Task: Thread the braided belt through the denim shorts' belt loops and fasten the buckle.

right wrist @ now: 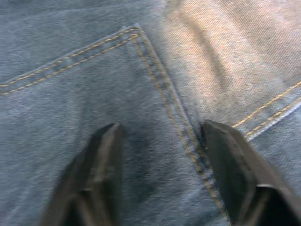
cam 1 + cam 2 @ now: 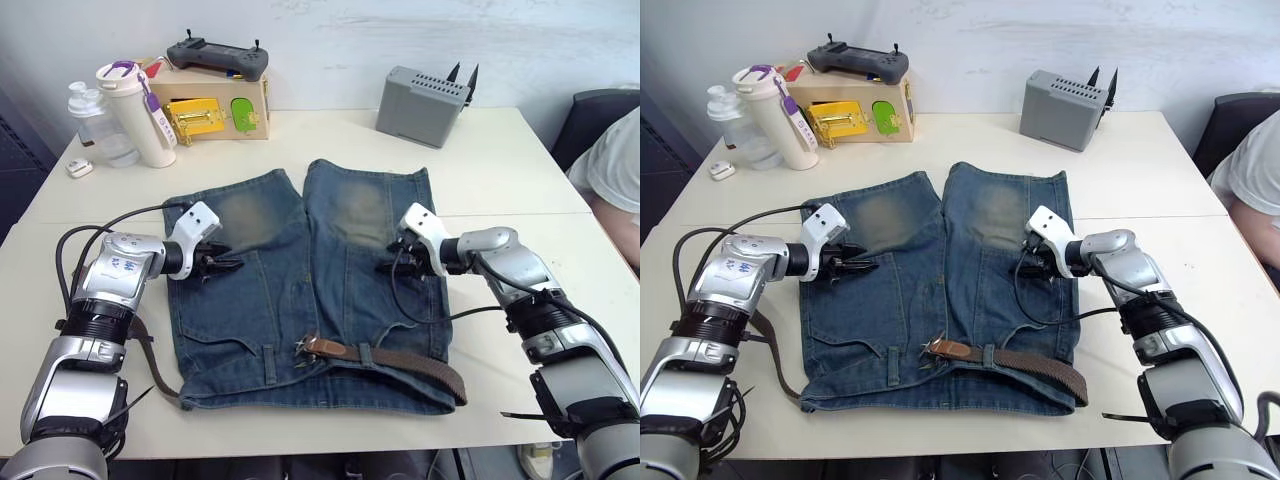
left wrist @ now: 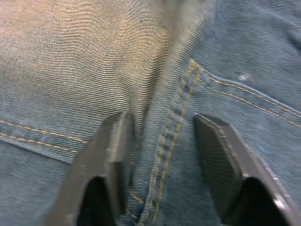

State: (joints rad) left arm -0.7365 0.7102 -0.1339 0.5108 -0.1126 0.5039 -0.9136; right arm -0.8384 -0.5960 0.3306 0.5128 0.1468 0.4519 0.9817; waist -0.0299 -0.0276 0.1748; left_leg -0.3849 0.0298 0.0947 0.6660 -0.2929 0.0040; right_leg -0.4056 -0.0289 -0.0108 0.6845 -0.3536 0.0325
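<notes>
Both end effectors, left (image 2: 232, 264) and right (image 2: 384, 268), are held open over the denim shorts (image 2: 300, 290), spread near the desk (image 2: 500, 170) front edge; the braided belt (image 2: 390, 358) is partly threaded along the waistband.

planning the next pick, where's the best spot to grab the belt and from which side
Grip the belt on its bare woven stretch past the loop, toward the robot's right, coming from above with the right tool. There it lies flat and exposed on the shorts; the buckle end is crowded.
</notes>
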